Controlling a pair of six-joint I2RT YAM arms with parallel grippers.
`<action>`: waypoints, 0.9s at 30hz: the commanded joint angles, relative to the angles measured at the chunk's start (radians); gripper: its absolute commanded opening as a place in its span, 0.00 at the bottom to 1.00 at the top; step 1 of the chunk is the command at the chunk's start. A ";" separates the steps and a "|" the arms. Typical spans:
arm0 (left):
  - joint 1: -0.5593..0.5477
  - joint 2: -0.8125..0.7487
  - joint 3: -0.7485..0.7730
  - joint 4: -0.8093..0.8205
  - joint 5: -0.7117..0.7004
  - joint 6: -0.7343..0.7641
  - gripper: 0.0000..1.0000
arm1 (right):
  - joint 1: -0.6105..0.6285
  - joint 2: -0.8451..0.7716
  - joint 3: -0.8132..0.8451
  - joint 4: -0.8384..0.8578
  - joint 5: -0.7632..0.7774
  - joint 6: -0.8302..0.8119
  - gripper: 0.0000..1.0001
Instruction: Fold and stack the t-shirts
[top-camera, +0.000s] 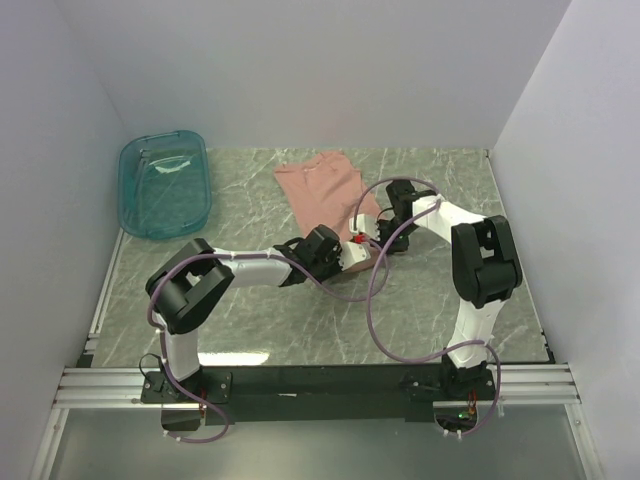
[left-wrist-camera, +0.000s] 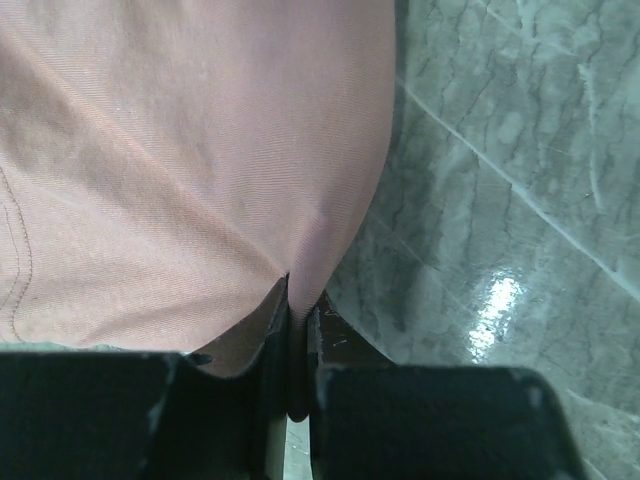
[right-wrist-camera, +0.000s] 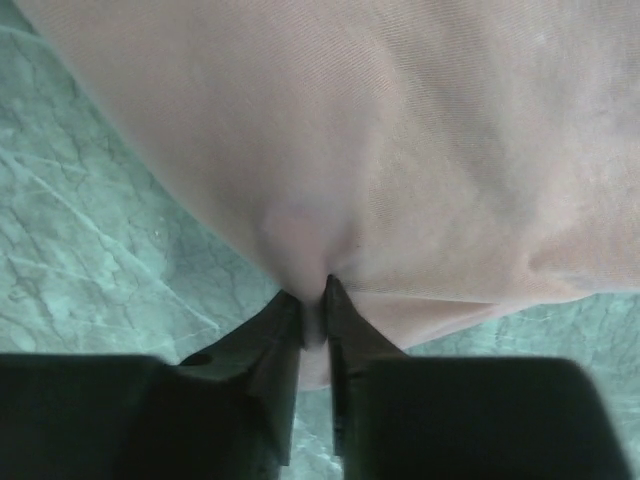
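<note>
So the whole setup sat inside plain white walls (top-camera: 300, 70) on three sides, and the table (top-camera: 250, 330) was a grey-green marble-look top, glossy enough to throw back a bright patch of light. Far left at the back was a see-through teal bin (top-camera: 163, 185), right in the corner. The left arm reached across toward the middle, and the left gripper (left-wrist-camera: 297, 300) was pinched nearly closed on the hem of the dusty-pink t-shirt (top-camera: 322, 185), cloth bunched up between its jaws. The t-shirt lay from back-centre down toward the two grippers, its near edge lifted where they held it. Just beside that, the right gripper (right-wrist-camera: 315, 300) was closed down on the same edge, a fold of pink fabric wedged between its jaws. Purple cables (top-camera: 375, 320) looped off the right arm, and silver rails (top-camera: 100, 385) ran along the near edge.
</note>
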 joint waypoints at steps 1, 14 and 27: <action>-0.004 -0.031 -0.023 -0.035 0.058 -0.038 0.12 | 0.026 0.001 -0.015 -0.009 0.022 0.033 0.19; -0.075 -0.134 -0.124 -0.052 0.177 -0.156 0.01 | 0.024 -0.098 -0.165 -0.274 -0.089 0.020 0.00; -0.261 -0.409 -0.386 0.094 0.178 -0.422 0.01 | 0.017 -0.431 -0.383 -0.452 -0.248 -0.010 0.00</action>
